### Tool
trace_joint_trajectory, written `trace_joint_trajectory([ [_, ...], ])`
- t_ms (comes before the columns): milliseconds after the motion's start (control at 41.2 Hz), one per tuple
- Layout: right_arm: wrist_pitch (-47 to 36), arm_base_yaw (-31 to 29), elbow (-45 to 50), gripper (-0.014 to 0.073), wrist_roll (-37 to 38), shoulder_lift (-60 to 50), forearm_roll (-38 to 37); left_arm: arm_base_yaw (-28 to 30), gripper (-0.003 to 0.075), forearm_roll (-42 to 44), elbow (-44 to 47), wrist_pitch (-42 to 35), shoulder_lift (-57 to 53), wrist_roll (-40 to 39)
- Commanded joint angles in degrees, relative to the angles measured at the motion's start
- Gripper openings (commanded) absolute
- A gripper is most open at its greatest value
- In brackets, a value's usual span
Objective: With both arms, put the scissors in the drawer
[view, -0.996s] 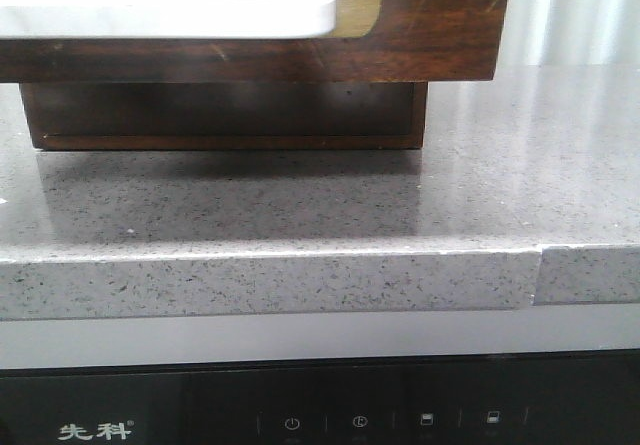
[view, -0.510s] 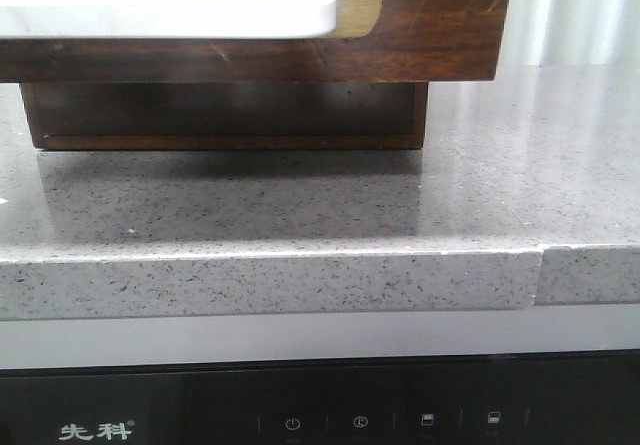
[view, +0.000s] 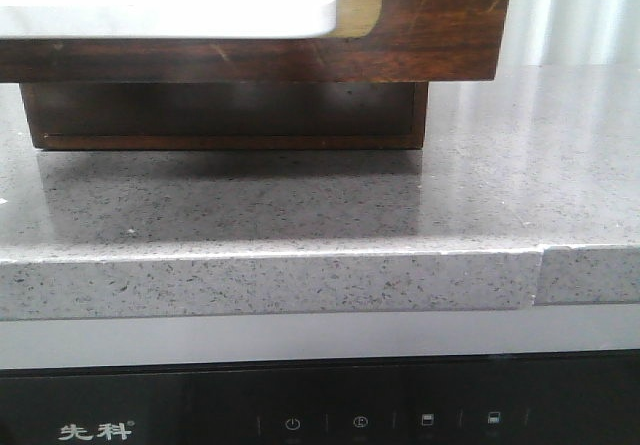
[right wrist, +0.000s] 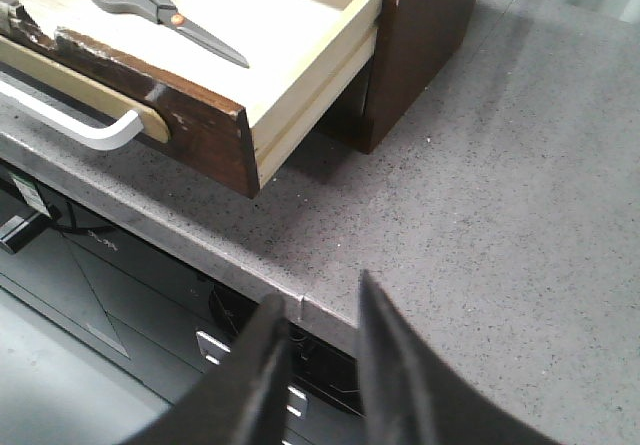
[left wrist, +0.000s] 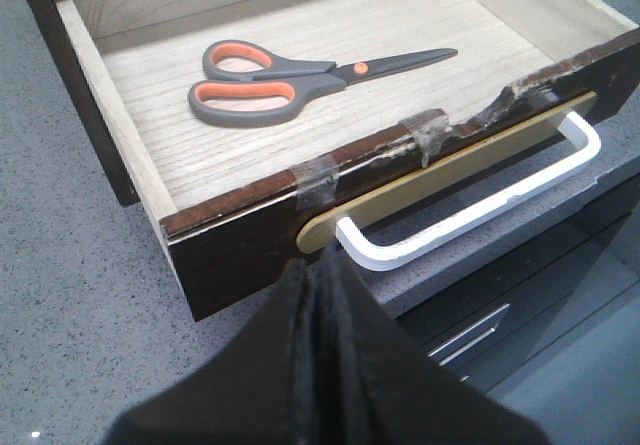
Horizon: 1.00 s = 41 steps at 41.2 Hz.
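The scissors [left wrist: 290,80], grey with orange-lined loops, lie flat inside the open drawer [left wrist: 250,255]; they also show in the right wrist view [right wrist: 150,0]. The dark brown drawer front [view: 430,25] carries a tan slot plate and a white bar handle [left wrist: 480,210]. My left gripper [left wrist: 318,260] is shut and empty, its tips just in front of the drawer front beside the near end of the handle. My right gripper [right wrist: 320,290] is open and empty, above the counter's front edge, to the side of the drawer [right wrist: 200,130]. Neither gripper shows in the front view.
The dark wooden cabinet body [right wrist: 420,45] stands on the grey speckled counter [view: 300,215], with the drawer overhanging the counter in front of it. Below the counter edge is a black appliance panel [view: 300,415] with touch buttons. A seam [view: 540,275] splits the counter's front edge.
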Motion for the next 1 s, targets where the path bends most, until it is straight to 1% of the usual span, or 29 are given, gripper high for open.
trace_joint_trajectory([
  [0,-4.5,-0.29,-1.12,0.0008,-0.62,0.59,-0.69,-0.39,-0.002,-0.8,-1.64,-4.11,0.61,-0.49],
  [73,-4.5,-0.29,-1.12,-0.0076,-0.62,0.59,-0.69,-0.39,-0.002,-0.8,-1.64,-4.11,0.61,-0.49],
  [121,-4.5,-0.29,-1.12,-0.0064,-0.62,0.59,-0.69,-0.39,-0.002,-0.8,-1.64,-4.11,0.61,-0.49],
  [753,-4.12,-0.29,-1.12,-0.0068,-0.62,0.59,-0.82,-0.23,-0.002,-0.8,-1.23,-4.52,0.29,-0.49],
  [850,-4.06,-0.29,-1.12,-0.0068,-0.62,0.59,-0.82,2.91,-0.002,-0.94,0.33,-4.61,-0.9,-0.49],
  [971,-4.11,-0.29,-1.12,-0.0068,-0.62,0.59,-0.82,9.28,-0.002,-0.2,3.83,-5.83,-4.89,-0.49],
])
